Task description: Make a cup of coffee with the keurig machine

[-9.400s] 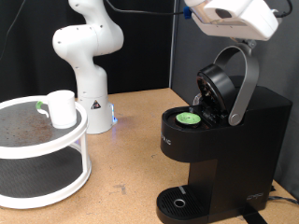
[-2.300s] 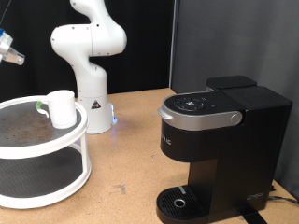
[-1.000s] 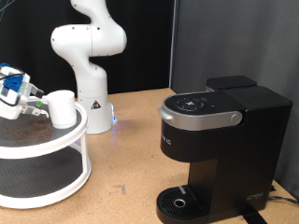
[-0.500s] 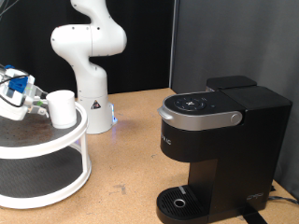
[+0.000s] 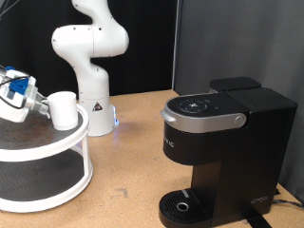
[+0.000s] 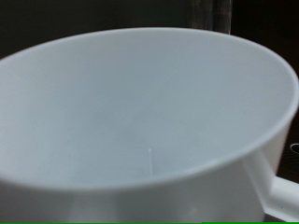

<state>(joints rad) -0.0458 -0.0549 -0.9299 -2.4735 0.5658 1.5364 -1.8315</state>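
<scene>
Since half a second ago the gripper (image 5: 42, 106) has edged a little closer to the cup (image 5: 63, 110) at the exterior view's left; before that, the machine's lid came down from its raised position, and the green-topped pod seen then no longer shows.

Now the gripper sits at the cup's left side in the exterior view, its tips right at the cup wall or touching it; which of the two I cannot tell. Whether the fingers are apart or closed on anything cannot be made out in either view.

The cup stands upright on the top shelf of a white round two-tier stand (image 5: 66, 142), near the shelf's right rim. Its open mouth fills the wrist view (image 6: 140, 112), with white inside and the handle stub showing at one edge.

The keurig machine (image 5: 223, 142) stands well apart at the exterior view's right, on the wooden table (image 5: 133, 161). Its lid is shut, with buttons on top of the brew head, and the round drip tray at its foot is bare. A white robot base (image 5: 87, 57) rises behind the stand.
</scene>
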